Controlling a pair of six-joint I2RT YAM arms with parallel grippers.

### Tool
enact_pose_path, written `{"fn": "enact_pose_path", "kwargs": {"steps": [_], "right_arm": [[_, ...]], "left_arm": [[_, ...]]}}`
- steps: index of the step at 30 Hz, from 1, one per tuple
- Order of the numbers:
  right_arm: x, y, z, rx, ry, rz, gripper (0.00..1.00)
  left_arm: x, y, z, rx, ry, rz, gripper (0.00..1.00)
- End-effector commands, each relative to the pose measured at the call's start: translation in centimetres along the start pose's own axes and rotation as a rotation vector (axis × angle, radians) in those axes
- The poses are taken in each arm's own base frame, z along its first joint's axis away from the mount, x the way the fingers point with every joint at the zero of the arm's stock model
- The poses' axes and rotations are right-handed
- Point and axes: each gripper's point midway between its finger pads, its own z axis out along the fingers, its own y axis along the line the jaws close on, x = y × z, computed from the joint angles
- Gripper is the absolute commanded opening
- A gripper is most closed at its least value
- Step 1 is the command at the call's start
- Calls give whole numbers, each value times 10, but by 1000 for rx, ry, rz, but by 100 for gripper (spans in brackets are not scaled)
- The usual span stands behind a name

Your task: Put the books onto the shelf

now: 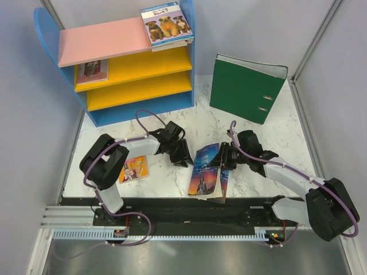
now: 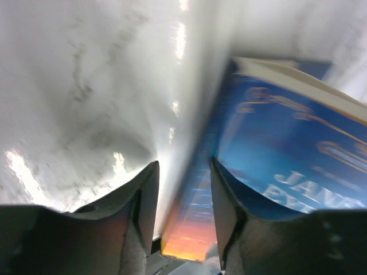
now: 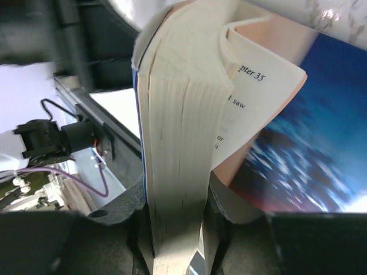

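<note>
Clamps Jane Eyre by its pages in the right pincer at the near edge of the counter, long axis near-to-far. Shows the left pincer parted just left of it. Needs carrying to the shelf, far-left corner.

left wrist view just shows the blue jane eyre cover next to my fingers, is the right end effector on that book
Observer: Yes. In the right wrist view the right end effector is clamped on the page block of the Jane Eyre book.
Operator: where is it on the table
Observer: The top view puts it near the front edge of the table, roughly centred left to right.
Operator: anything on the shelf yet
Observer: A pale blue puppy book lies at the right end of the pink top board of the shelf.
</note>
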Motion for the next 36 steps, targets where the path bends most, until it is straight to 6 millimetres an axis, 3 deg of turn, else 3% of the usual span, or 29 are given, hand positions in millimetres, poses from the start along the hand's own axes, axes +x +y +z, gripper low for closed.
{"fn": "enact_pose_path", "kwargs": {"steps": [1, 4, 6, 7, 9, 11, 15, 19, 30, 34, 36], "right_arm": [[-23, 33, 4, -93, -37, -114, 0], [-39, 47, 4, -117, -65, -158, 0], [-56, 71, 1, -179, -101, -208, 0], [-62, 80, -2, -200, -109, -222, 0], [-76, 107, -10, -266, -126, -260, 0], [-84, 125, -16, -304, -139, -277, 0], [-102, 165, -37, -388, -179, -327, 0], [-108, 190, -50, -476, -194, -350, 0], [-116, 224, -79, -628, -257, -328, 0], [-127, 231, -89, -664, -298, -313, 0], [-130, 234, -90, -678, -300, -305, 0]], "left_arm": [[-26, -55, -55, 136, -170, 172, 54], [-34, -47, -81, 120, -263, 190, 66], [-33, -38, -86, 135, -305, 200, 78], [-33, -43, -99, 191, -348, 216, 80], [-28, -48, -105, 346, -394, 244, 84], [-23, -59, -124, 484, -450, 254, 86], [-9, -48, -128, 548, -474, 280, 87], [-8, -59, -147, 643, -564, 354, 87], [11, -84, -187, 842, -629, 473, 87], [17, -87, -191, 864, -601, 460, 85], [19, -89, -191, 873, -581, 455, 79]]}}
